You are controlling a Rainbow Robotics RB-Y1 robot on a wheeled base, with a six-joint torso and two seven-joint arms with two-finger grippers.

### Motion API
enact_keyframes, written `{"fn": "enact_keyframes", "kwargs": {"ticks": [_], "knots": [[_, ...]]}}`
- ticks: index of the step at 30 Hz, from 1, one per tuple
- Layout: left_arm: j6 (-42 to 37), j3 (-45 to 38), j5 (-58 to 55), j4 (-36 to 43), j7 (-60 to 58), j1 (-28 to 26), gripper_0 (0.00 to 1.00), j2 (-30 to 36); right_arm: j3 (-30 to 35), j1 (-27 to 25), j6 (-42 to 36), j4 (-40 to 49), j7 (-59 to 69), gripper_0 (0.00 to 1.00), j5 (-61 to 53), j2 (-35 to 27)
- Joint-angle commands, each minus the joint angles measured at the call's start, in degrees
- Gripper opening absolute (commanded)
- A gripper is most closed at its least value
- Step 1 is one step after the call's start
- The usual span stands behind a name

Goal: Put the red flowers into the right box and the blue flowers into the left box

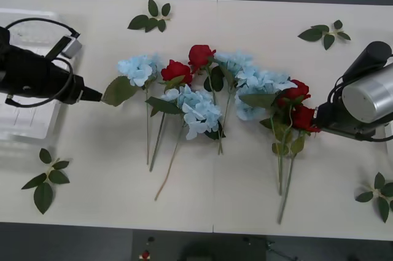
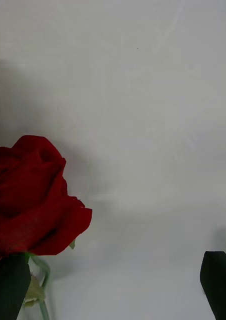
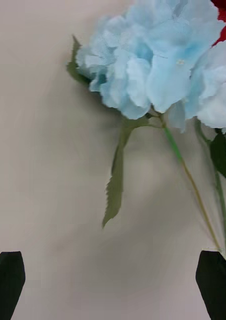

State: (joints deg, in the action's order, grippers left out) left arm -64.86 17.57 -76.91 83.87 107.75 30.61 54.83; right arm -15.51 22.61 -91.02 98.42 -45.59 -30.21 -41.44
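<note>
left gripper (image 3: pixel 113 285) spread wide, empty, just left of leftmost blue flower (image 1: pixel 138 69) | right gripper (image 2: pixel 113 285) released beside rightmost red rose (image 1: pixel 303 118) | white basket (image 1: pixel 27 126) far left

Even, bright light washes the table (image 1: pixel 245 199) almost shadowless in the front view. Both wrist views are soft (slightly blurred), with 1 diffuse grey shadow beside the red rose (image 2: pixel 28 195).

Left gripper (image 1: pixel 98 96) just short of a blue flower (image 1: pixel 139 69)'s leaf; right gripper (image 1: pixel 317 118) touching a red rose (image 1: pixel 302 117).
</note>
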Motion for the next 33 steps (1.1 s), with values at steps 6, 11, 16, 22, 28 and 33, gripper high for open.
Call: {"fn": "enact_keyframes", "kwargs": {"ticks": [6,11,16,22,28,33], "knots": [[-7.5,-6.7,24.5,11.0,-17.7,-3.0,1.00,-16.2,-3.1,0.3,3.4,-1.8,-4.7,1.00,1.1,1.1],[-7.5,-5.8,36.1,10.5,-23.3,-2.7,1.00,-23.8,-4.3,0.2,3.3,-1.8,-6.3,1.00,0.3,1.1],[-6.3,-4.9,43.3,10.4,-26.8,-2.7,1.00,-28.5,-6.1,0.2,3.2,-0.4,-7.3,1.00,0.3,0.5],[1.1,-4.6,44.7,5.3,-26.8,-2.0,1.00,-30.2,-6.2,-1.4,3.0,2.9,-8.1,1.00,1.2,-0.6],[8.4,-2.8,45.8,-2.0,-26.6,0.9,1.00,-30.7,-6.3,-3.6,5.3,1.9,-9.2,1.00,2.1,-0.6],[8.6,1.5,46.9,-7.7,-26.5,5.6,0.98,-30.8,-6.5,-4.1,7.4,-0.3,-9.5,1.00,4.1,1.2]]}}
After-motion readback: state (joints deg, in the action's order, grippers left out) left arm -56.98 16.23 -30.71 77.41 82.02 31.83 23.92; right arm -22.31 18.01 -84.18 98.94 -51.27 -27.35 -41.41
